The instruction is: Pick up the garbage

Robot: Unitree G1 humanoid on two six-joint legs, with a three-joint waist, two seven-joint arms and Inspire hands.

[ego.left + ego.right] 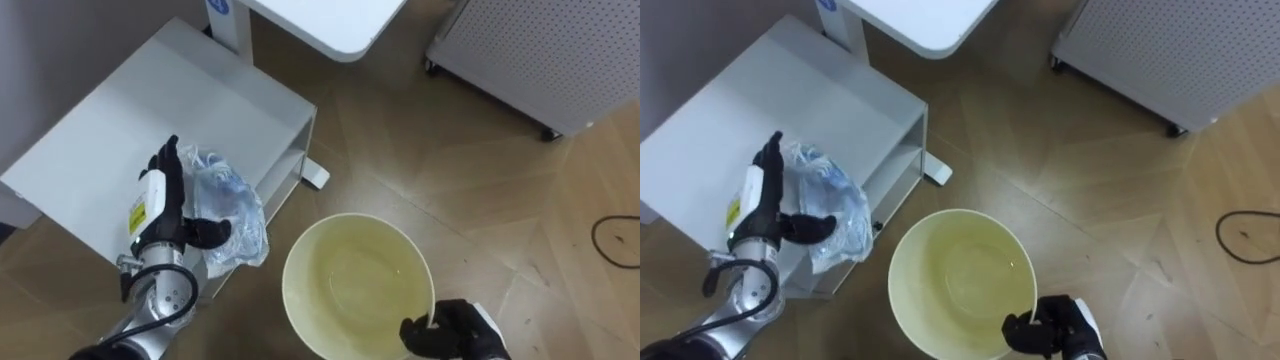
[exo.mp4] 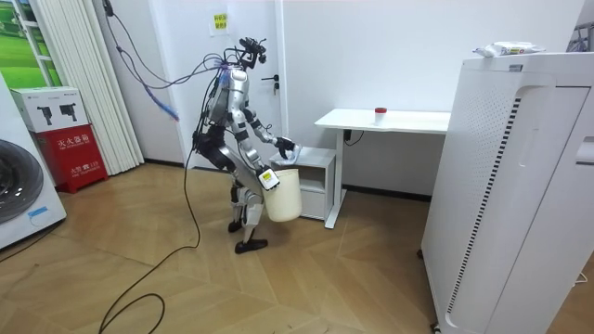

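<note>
A crumpled clear plastic bag (image 1: pixel 236 212) lies at the front edge of the low white cabinet (image 1: pixel 150 110). My left hand (image 1: pixel 165 195) stands against the bag's left side with fingers straight up and the thumb stretched across the bag's lower part, open. A cream bucket (image 1: pixel 330 250), with nothing visible inside, hangs beside the cabinet to the right. My right hand (image 1: pixel 450 332) is shut on the bucket's near rim. In the room view I stand bent forward at the cabinet with the bucket (image 2: pixel 283 197) in front of my legs.
A white desk (image 1: pixel 320 20) stands behind the cabinet. A white perforated unit on castors (image 1: pixel 540 50) is at the upper right. A dark cable loop (image 1: pixel 615 240) lies on the wooden floor at the right. A tall white appliance (image 2: pixel 520 186) fills the room view's right.
</note>
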